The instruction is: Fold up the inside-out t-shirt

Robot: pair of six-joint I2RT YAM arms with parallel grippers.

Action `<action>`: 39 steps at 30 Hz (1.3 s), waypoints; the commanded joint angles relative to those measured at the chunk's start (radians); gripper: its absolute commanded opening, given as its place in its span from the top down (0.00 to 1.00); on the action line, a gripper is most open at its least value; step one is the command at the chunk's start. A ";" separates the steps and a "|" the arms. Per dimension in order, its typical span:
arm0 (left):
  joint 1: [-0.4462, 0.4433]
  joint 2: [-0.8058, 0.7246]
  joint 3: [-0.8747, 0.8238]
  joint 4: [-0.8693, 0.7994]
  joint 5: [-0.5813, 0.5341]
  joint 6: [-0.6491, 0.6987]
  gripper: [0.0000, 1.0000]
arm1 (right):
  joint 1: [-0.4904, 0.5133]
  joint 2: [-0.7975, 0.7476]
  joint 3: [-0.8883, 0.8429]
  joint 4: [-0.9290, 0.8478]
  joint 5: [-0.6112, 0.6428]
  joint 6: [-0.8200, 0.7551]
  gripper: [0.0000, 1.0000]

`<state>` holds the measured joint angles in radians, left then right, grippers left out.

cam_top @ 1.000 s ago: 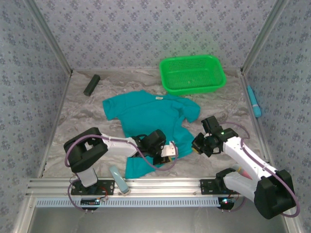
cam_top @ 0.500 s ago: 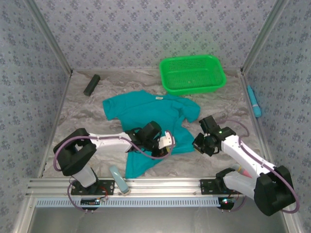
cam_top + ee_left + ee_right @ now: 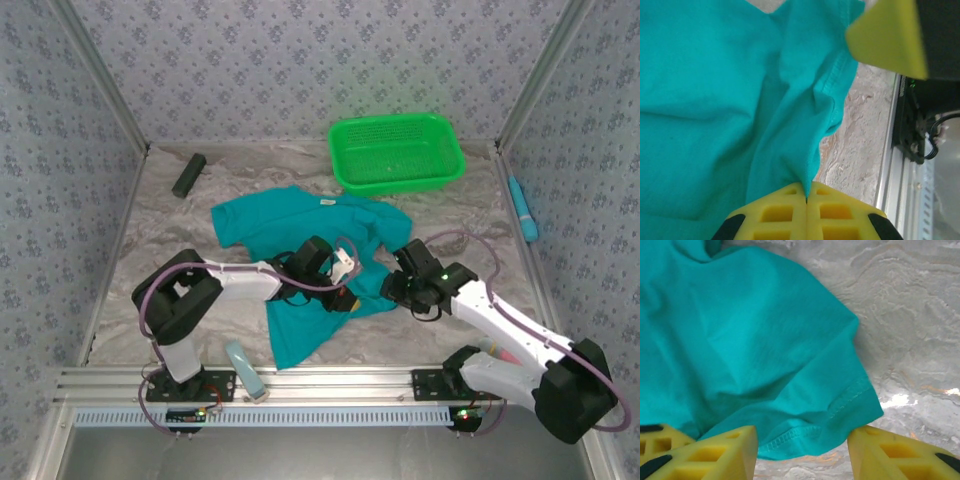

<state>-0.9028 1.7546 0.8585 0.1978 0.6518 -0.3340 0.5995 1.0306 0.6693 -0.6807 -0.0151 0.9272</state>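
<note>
The inside-out t-shirt (image 3: 300,235) is teal and lies rumpled in the middle of the table, neck tag toward the back. Its lower part is bunched and pulled up. My left gripper (image 3: 343,288) is over the shirt's lower right part, shut on a pinched fold of the teal cloth (image 3: 790,125). In the left wrist view the fold runs straight into the closed yellow fingers (image 3: 775,212). My right gripper (image 3: 393,290) is at the shirt's right hem corner, open. The stitched hem (image 3: 805,435) lies between its yellow fingers (image 3: 725,452), touching neither.
A green mesh basket (image 3: 397,152) stands at the back right. A dark block (image 3: 188,175) lies at the back left. A blue tool (image 3: 521,208) rests along the right wall, and a pale blue one (image 3: 243,368) on the front rail.
My left gripper has carried its pinch of cloth away from the front edge and up, dragging the hem along. My right gripper has stayed at the hem corner and opened.
</note>
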 commanded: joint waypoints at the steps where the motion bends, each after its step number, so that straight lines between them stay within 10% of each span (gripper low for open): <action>1: 0.031 -0.007 -0.037 0.125 0.076 -0.121 0.93 | 0.048 -0.040 -0.023 0.007 -0.040 0.029 0.46; 13: 0.070 0.007 -0.099 0.229 0.101 -0.191 0.76 | 0.144 0.206 -0.031 0.309 -0.140 0.128 0.46; 19: 0.074 -0.017 -0.112 0.115 0.058 -0.099 0.98 | 0.158 0.253 -0.055 0.378 -0.159 0.136 0.54; 39: 0.086 -0.086 -0.146 0.205 0.109 -0.197 1.00 | 0.154 0.209 -0.083 0.295 -0.013 0.162 0.49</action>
<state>-0.8246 1.7100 0.7116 0.3630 0.7227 -0.4995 0.7471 1.2171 0.5896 -0.3439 -0.1139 1.1015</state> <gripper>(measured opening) 0.044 0.537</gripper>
